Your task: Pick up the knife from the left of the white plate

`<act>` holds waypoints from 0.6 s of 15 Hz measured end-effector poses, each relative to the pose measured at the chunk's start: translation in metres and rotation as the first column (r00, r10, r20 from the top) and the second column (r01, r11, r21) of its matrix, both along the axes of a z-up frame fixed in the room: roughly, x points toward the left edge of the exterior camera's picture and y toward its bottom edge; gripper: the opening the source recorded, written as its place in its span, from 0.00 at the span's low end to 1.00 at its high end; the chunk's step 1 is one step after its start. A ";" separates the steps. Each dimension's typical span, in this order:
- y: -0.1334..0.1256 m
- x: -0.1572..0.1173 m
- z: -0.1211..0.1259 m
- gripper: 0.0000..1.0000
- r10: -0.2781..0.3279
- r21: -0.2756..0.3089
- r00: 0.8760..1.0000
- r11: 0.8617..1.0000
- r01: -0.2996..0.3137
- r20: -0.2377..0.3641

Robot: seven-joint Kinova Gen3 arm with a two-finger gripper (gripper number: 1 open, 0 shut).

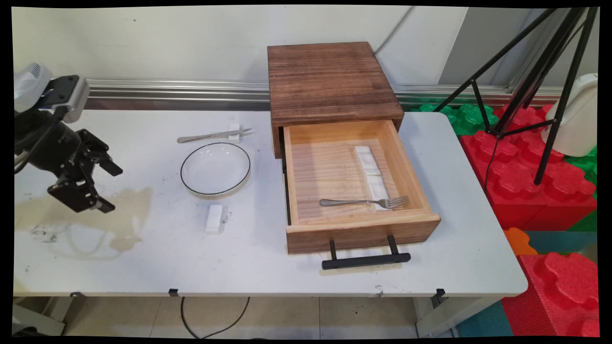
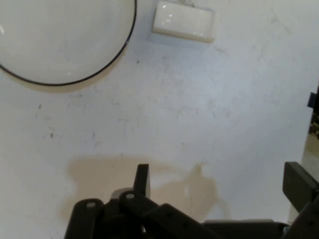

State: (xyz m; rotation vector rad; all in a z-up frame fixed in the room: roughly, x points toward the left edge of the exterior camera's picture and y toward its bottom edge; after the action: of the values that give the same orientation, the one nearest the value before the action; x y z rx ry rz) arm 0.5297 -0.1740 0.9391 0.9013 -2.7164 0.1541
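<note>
We see the pincer (image 1: 106, 187) spread wide and holding nothing, hanging above its own brownish shadow (image 1: 125, 210) at the left end of the desk (image 1: 267, 267). Nearest to it, off toward its fingertip side, lie a black-rimmed glass plate (image 1: 215, 168) and a small white block (image 1: 214, 219), with a knife (image 1: 210, 136) resting on another white block beyond the plate. Farther out in that same direction stands a wooden box (image 1: 330, 81) with its drawer (image 1: 358, 229) pulled open, where a fork (image 1: 366, 202) lies with its neck on a white rest (image 1: 373, 174).
</note>
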 end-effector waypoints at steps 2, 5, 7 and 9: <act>-0.003 0.002 0.000 1.00 0.024 -0.003 1.000 1.000 -0.024 0.005; -0.011 0.004 0.000 1.00 0.058 -0.012 0.998 0.998 -0.058 0.011; -0.020 0.006 0.000 1.00 0.089 -0.023 0.996 0.996 -0.088 0.014; -0.031 0.008 -0.002 1.00 0.116 -0.034 0.993 0.993 -0.116 0.018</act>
State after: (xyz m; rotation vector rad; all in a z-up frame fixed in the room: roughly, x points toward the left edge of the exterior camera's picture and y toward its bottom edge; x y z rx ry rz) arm 0.5375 -0.2055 0.9376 1.0541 -2.6719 0.2315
